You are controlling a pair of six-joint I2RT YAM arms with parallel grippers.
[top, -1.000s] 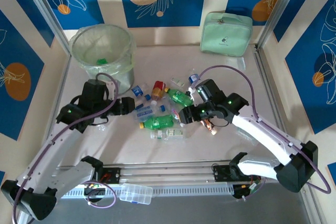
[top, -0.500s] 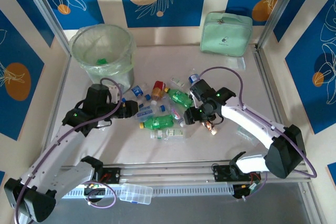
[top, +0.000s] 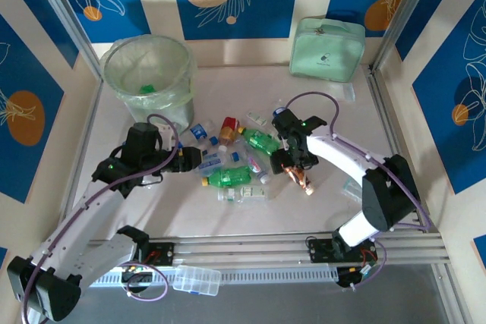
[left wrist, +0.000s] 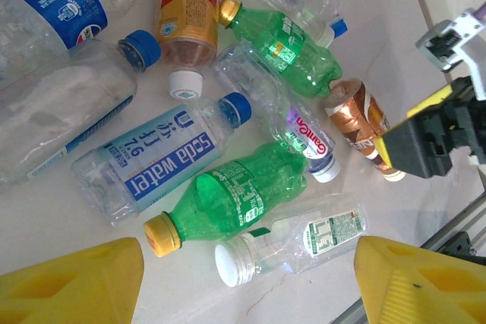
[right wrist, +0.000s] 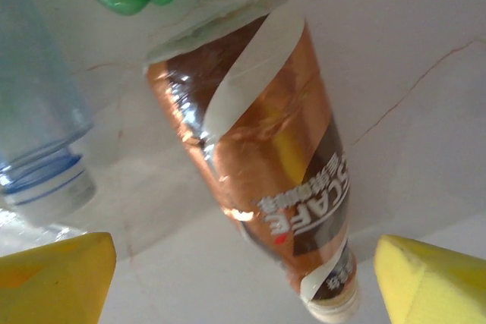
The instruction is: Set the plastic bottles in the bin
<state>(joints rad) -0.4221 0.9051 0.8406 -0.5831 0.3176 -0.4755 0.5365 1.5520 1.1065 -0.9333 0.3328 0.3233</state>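
On the pale surface, a "soda water" bottle and a "CAFE" bottle are being hovered over by the open, empty left end effector and right end effector.

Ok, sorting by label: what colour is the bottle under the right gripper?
Shiny copper-brown with a white band; the bottle shows best in the right wrist view.
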